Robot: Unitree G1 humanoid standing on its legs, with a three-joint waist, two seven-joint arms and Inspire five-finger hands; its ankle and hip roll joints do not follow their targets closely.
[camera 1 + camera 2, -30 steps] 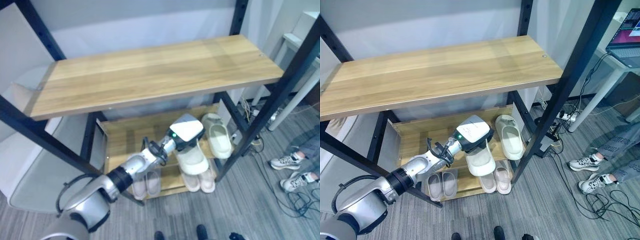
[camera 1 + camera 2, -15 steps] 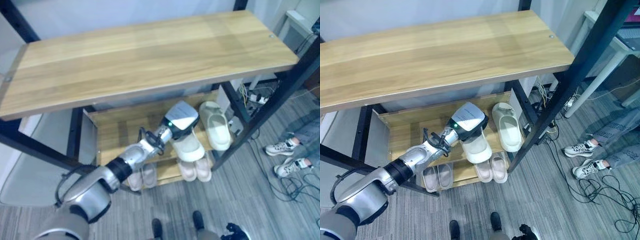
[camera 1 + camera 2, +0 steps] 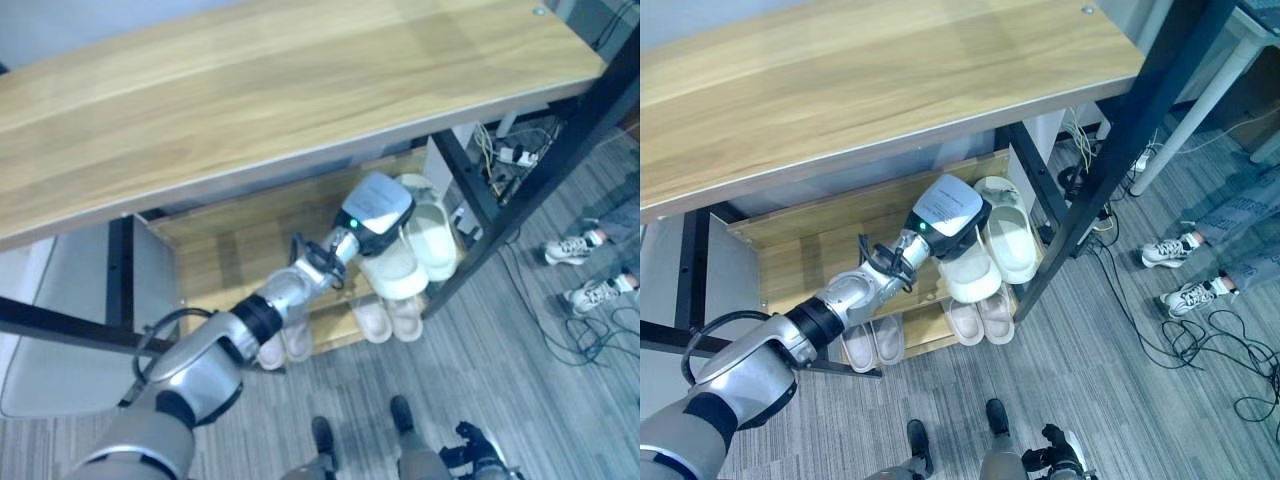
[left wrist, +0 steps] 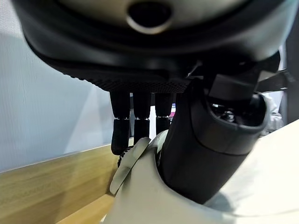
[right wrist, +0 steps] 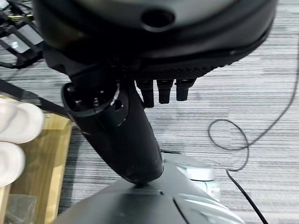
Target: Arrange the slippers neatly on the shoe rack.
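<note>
My left hand reaches in over the rack's middle shelf, shut on a cream slipper. In the left wrist view its fingers and thumb curl round the slipper's edge. The held slipper sits close beside a second cream slipper that lies at the shelf's right end. My right hand hangs over the grey floor with its fingers relaxed and nothing in it.
The wide wooden top shelf overhangs the work. Two pinkish pairs stand on the bottom shelf. A black rack post rises right of the slippers. A person's sneakers and floor cables lie to the right.
The camera has shifted. My left hand has carried the cream slipper to the right, closing the gap to the second cream slipper on the middle shelf.
</note>
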